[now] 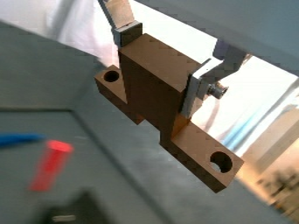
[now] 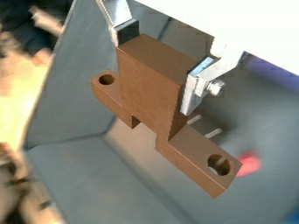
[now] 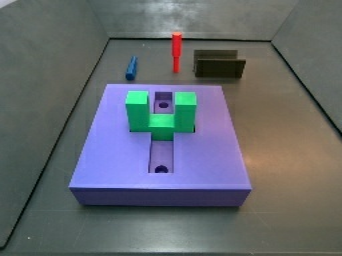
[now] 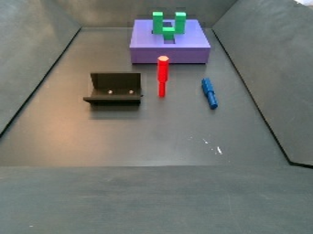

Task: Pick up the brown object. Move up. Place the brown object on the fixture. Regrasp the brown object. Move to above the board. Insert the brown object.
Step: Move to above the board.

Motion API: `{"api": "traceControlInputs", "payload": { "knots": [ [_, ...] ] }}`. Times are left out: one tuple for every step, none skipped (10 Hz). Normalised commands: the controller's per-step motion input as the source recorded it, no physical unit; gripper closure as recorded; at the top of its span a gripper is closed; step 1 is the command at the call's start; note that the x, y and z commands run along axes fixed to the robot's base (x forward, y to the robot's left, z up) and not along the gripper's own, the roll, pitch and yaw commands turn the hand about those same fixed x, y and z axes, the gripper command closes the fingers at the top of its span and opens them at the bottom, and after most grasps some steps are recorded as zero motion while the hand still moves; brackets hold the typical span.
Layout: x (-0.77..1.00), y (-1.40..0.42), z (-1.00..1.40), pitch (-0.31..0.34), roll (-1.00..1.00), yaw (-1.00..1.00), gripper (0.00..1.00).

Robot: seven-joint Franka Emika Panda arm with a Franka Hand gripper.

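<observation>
In both wrist views my gripper is shut on the brown object. The silver fingers clamp its thick middle block. Its flat bar hangs below with a round hole near each end, well above the floor. Neither the gripper nor the brown object shows in the side views. The fixture stands empty on the floor. The purple board lies flat with its central slot open and a green U-shaped block on it.
A slim red peg stands upright next to the fixture; it also shows in the wrist views. A small blue peg lies on the floor. Grey walls ring the work floor.
</observation>
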Motion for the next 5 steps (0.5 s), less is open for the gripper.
{"api": "traceControlInputs", "payload": {
  "knots": [
    [-1.13, -1.4, 0.3, 0.138, -1.0, -0.06, 1.0],
    [-1.15, -1.4, 0.28, 0.14, -1.0, -0.06, 1.0],
    [-1.12, -1.4, 0.29, 0.145, -1.0, -0.04, 1.0],
    [-1.14, -1.4, 0.29, 0.146, -1.0, -0.04, 1.0],
    [-0.49, -0.54, 0.12, 0.135, -1.0, -0.02, 1.0]
  ]
}}
